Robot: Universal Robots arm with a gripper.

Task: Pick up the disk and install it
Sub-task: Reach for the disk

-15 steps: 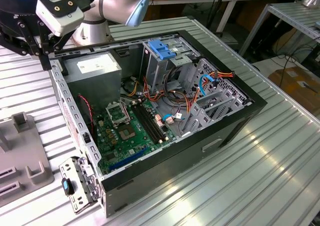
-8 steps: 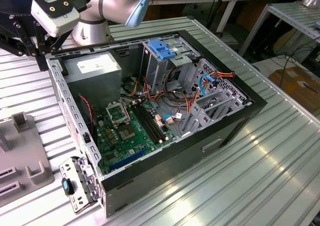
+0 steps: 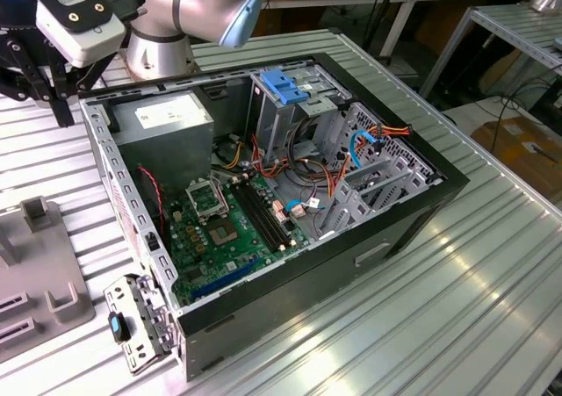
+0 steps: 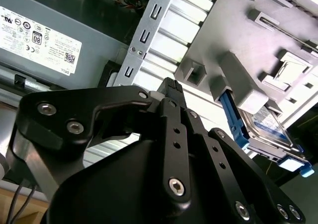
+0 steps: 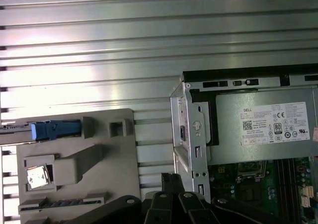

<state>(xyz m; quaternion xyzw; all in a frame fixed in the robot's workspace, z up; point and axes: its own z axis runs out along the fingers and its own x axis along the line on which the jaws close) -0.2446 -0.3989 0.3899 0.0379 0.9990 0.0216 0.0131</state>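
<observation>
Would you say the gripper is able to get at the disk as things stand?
Probably yes: the disk stands exposed in the grey holder beside the computer case, nothing covers it, and the gripper is close by.

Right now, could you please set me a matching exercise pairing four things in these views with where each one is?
Things:
1. disk
2. power supply
3. blue latch
4. gripper

Places:
A. on top of the drive cage
B. slotted in the grey holder beside the case
C. inside the case, in a corner
D. hanging in the air near the case's corner

Pairs: 1-B; 2-C; 3-A; 4-D
</observation>
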